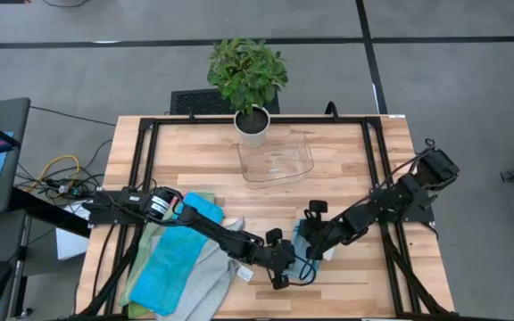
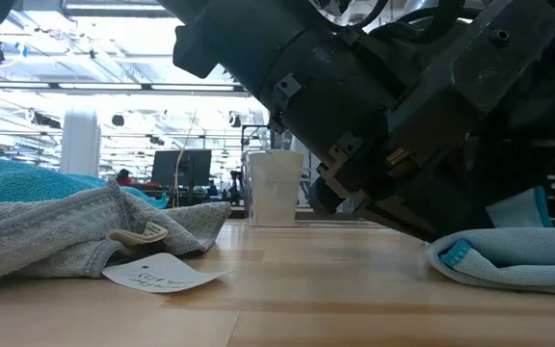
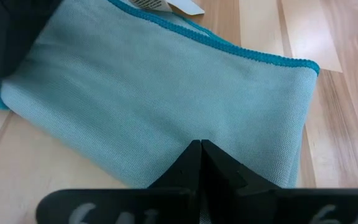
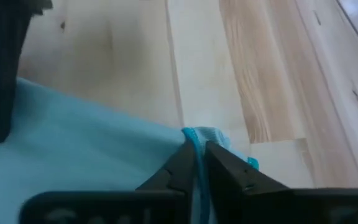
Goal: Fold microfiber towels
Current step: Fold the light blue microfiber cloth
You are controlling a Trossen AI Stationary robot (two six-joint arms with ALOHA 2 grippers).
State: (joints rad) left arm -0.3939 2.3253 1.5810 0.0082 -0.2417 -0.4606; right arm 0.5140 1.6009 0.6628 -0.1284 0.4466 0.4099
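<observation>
A light grey microfiber towel with teal edging (image 3: 166, 93) lies folded on the wooden table near its front edge, between my two grippers. My left gripper (image 3: 201, 148) is shut, with its tips down on the towel's upper face. My right gripper (image 4: 197, 146) is shut on the towel's teal-edged rim. In the high view the left gripper (image 1: 279, 269) comes from the table's left and the right gripper (image 1: 310, 241) from the right. The low view shows the towel (image 2: 518, 255) flat on the table beneath the dark arms. My left gripper presses its shut fingertips (image 3: 191, 155) onto the towel's upper face (image 3: 201, 134), slanting down from the table's left. Whether any cloth is caught between them I cannot tell. The towel lies flat under them. My right gripper pinches the towel's teal-stitched edge (image 4: 205, 132) at a corner between its two fingers, slanting down from the table's right. The cloth there bunches slightly at the fingertips, and the rest lies on the table.
A pile of towels lies at the front left: bright blue (image 1: 172, 267), grey (image 1: 205, 281) with a paper tag (image 2: 157, 275), green (image 1: 145, 245). A clear plastic tray (image 1: 277, 160) and a potted plant (image 1: 252, 125) stand at the back middle. Bare wood lies to the front right.
</observation>
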